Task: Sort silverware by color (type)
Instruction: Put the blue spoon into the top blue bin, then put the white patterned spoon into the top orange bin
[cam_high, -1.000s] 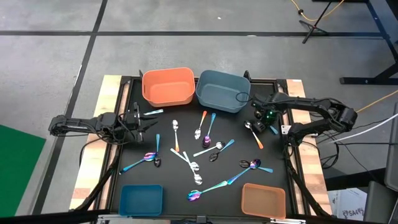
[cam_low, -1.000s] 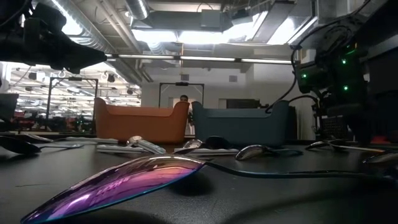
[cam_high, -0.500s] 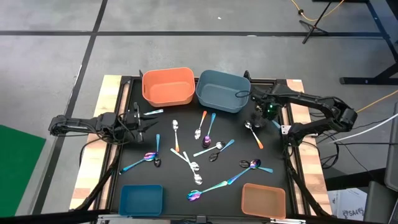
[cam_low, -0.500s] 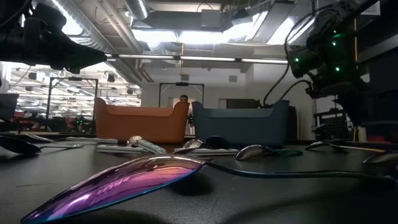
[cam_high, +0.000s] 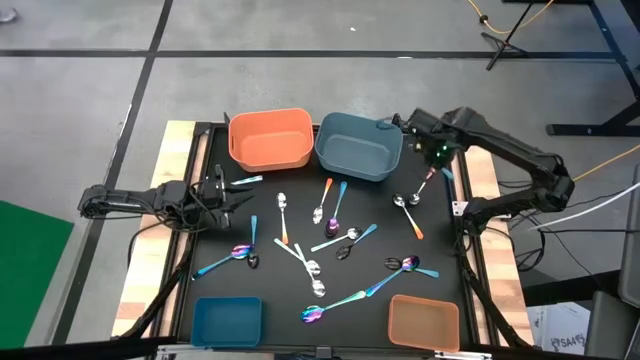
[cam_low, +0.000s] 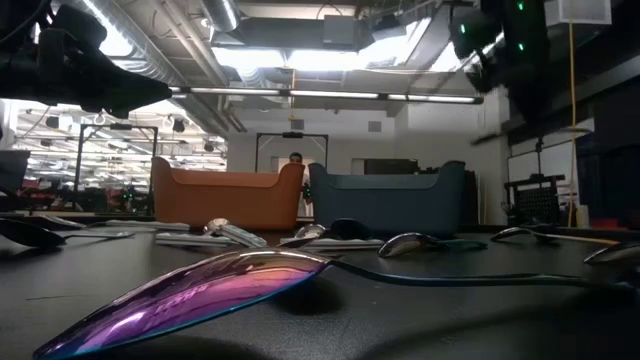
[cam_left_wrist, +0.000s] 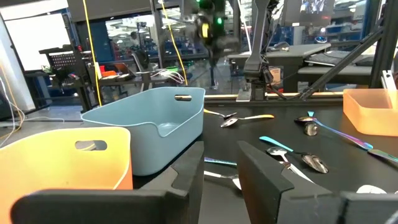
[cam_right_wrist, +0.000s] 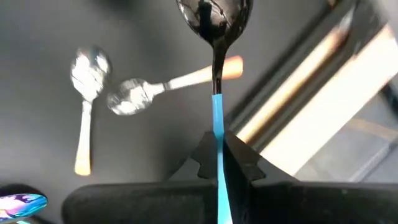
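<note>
Right gripper (cam_right_wrist: 216, 163): pinches blue-handled spoon (cam_right_wrist: 215, 25), aloft, handle along fingers | blue bin (cam_high: 358, 146) at its 9 o'clock, nearest | left gripper (cam_high: 222, 186): spread, waiting by table's left edge

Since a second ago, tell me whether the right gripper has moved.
Yes. In the high view the right gripper, fingers shut on a teal-handled spoon, has moved away from the table's middle toward the blue bin, now beside its corner.

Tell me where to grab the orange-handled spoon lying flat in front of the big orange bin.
Take the orange-handled spoon at mid-handle, straight down from above, straddling the thin shaft crosswise. It lies flat with its bowl toward the orange bin, and its handle tip sits close to other spoons.
</note>
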